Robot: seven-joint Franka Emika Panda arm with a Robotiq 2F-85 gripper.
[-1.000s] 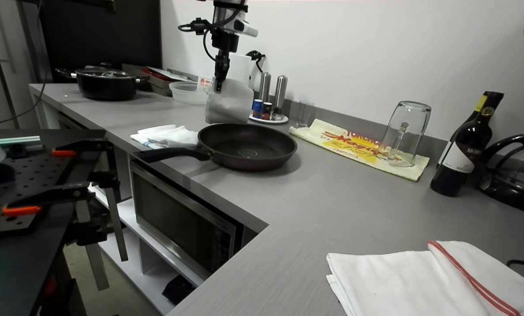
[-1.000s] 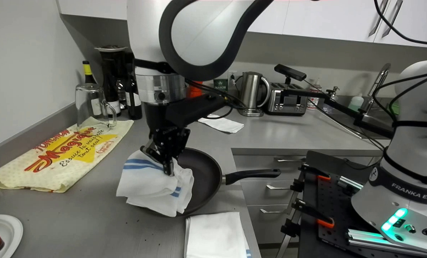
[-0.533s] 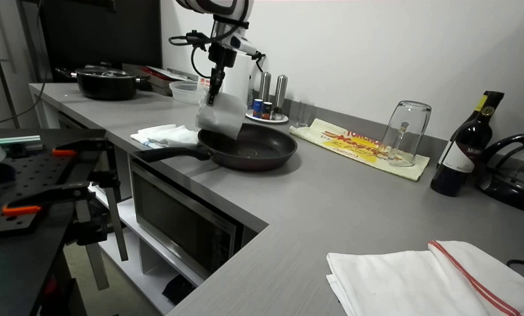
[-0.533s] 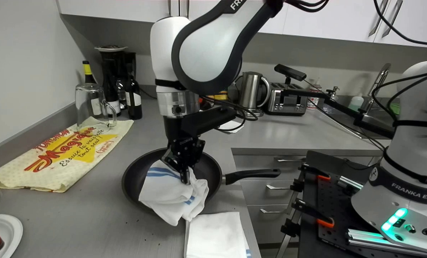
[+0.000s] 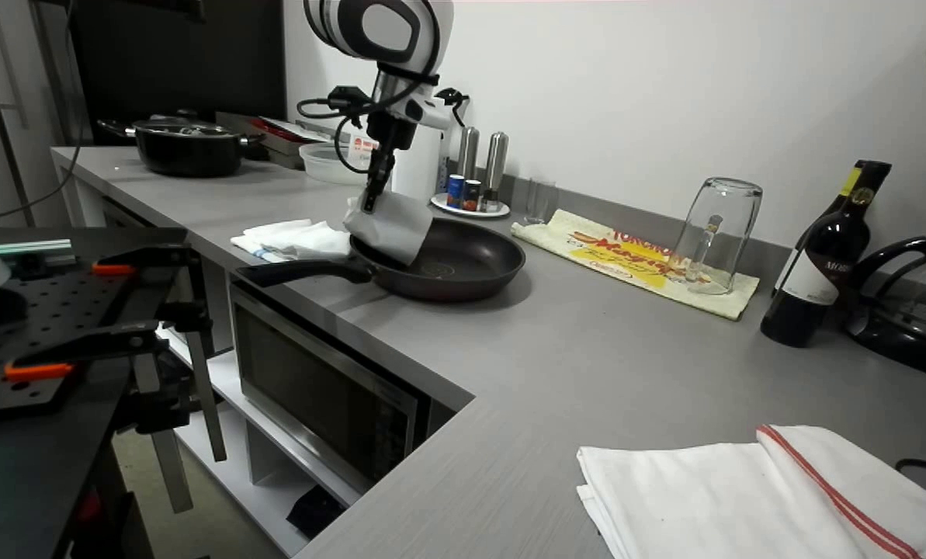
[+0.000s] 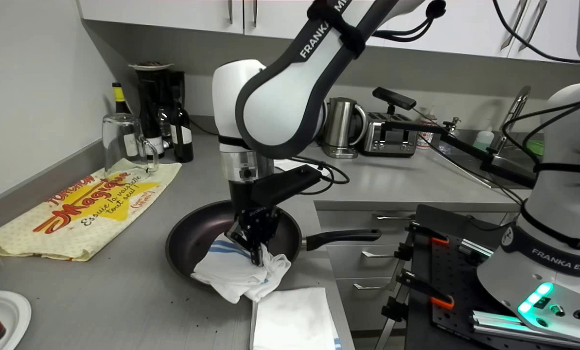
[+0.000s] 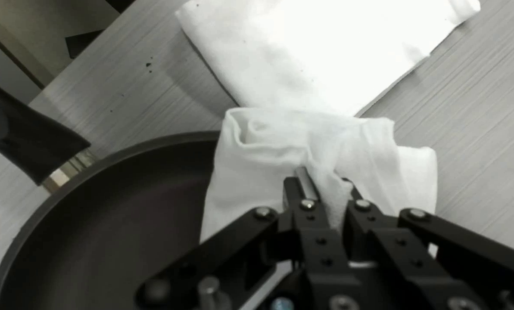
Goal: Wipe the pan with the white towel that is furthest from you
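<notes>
The gripper (image 7: 325, 185), jaws clenched on a blue-striped white towel (image 6: 229, 274), is lowering it, in an exterior view, into the near side of the black pan (image 6: 196, 236), so wiping is probably just beginning

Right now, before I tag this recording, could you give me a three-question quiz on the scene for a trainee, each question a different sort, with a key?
1. True or false: the gripper is shut on a white towel, and part of that towel is over the frying pan.
2. Multiple choice: what colour are the stripes on the gripped towel? A) red B) blue C) green
3. Short answer: what thing with a handle stands on the yellow printed cloth?

Key:
1. True.
2. B.
3. A clear glass mug.
</notes>
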